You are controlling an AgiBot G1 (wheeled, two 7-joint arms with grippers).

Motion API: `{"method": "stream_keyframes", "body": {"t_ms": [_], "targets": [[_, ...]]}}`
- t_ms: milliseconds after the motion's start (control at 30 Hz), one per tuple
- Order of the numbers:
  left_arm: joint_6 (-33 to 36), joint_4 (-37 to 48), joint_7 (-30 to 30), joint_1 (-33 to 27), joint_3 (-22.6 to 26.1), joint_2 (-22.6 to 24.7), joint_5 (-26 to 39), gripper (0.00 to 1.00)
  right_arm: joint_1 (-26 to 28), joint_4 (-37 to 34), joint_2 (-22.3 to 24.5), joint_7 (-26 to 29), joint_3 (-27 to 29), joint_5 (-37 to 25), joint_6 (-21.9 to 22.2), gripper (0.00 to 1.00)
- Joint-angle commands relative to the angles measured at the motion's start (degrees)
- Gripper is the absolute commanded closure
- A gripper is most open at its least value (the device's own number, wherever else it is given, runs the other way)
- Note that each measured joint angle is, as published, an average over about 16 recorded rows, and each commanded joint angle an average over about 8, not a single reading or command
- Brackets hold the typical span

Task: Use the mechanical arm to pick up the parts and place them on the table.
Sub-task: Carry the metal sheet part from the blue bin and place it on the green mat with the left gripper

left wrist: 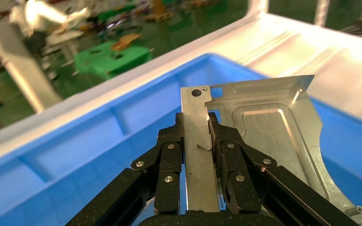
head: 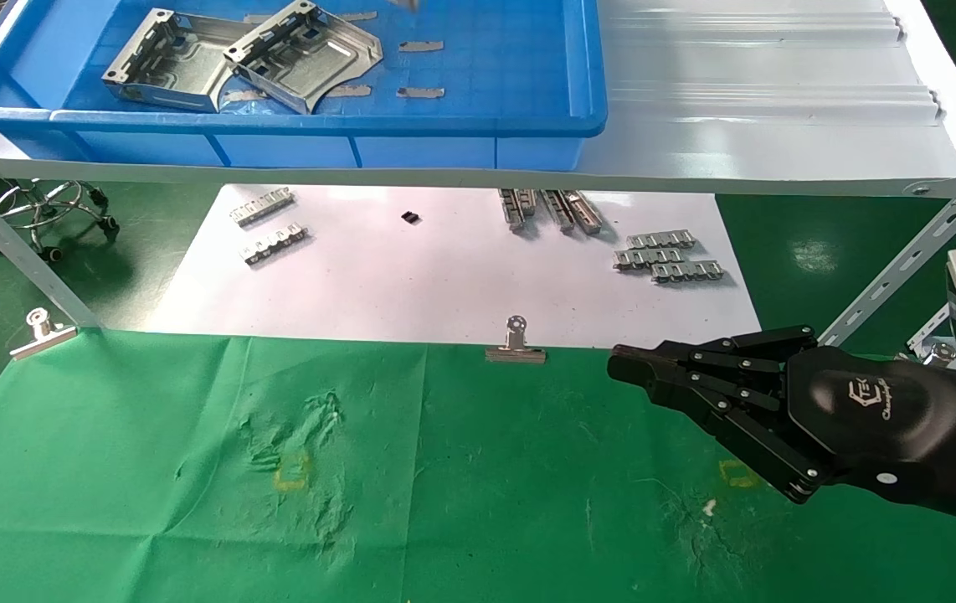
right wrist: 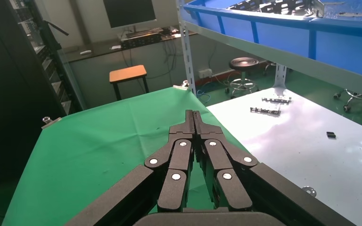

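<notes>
Two silvery parts (head: 244,59) lie in the blue plastic tray (head: 528,117) at the upper left of the head view, one overlapping the other, with a few thin flat metal slivers (head: 421,46) scattered on the tray floor beside them. The tray sits on a white shelf (head: 779,109) raised above the table (head: 193,469), so parts have to be lifted out and brought down to the green cloth, which has no part on it yet.

In the left wrist view, the mechanical arm (left wrist: 198,155) is over the tray and has a third part (left wrist: 264,136) pinched by one upturned edge: its black fingers (left wrist: 169,160) are closed on either side of that narrow strip, and the plate stands on edge above the blue floor. Gripping the raised edge probably makes sense because a flat plate offers nothing else to pinch. This hand does not appear in the head view.

At the lower right of the head view, the right hand (head: 637,368) hovers well above the green cloth, near a binder clip (head: 516,347) at the cloth's edge. Its fingers are straight and pressed together, holding nothing; it looks parked. Small linked strips (head: 669,255) rest on the white sheet (head: 411,276) beneath the shelf.
</notes>
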Motion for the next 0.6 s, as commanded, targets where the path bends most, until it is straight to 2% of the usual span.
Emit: {"method": "stream_keyframes", "body": {"t_ms": [33, 233, 333, 433, 600], "targets": [[3.9, -0.41, 1.24, -0.67, -0.7, -1.83, -1.14, 1.0, 0.0, 0.0, 0.0, 0.0, 0.0, 0.0, 0.0, 1.0], [21.15, -2.78, 8.18, 0.28, -1.48, -7.6, -3.41, 1.0, 0.0, 0.0, 0.0, 0.0, 0.0, 0.0, 0.0, 1.0], [27.55, -3.72, 11.71, 1.35, -1.65, -10.25, -4.64, 1.0, 0.0, 0.0, 0.0, 0.0, 0.0, 0.0, 0.0, 1.0], [30.65, -4.92, 14.21, 2.92, -1.35, -12.96, -5.75, 1.0, 0.0, 0.0, 0.0, 0.0, 0.0, 0.0, 0.0, 1.0], [31.15, -9.78, 16.92, 6.63, 0.34, -17.92, -7.73, 1.0, 0.0, 0.0, 0.0, 0.0, 0.0, 0.0, 0.0, 1.0]]}}
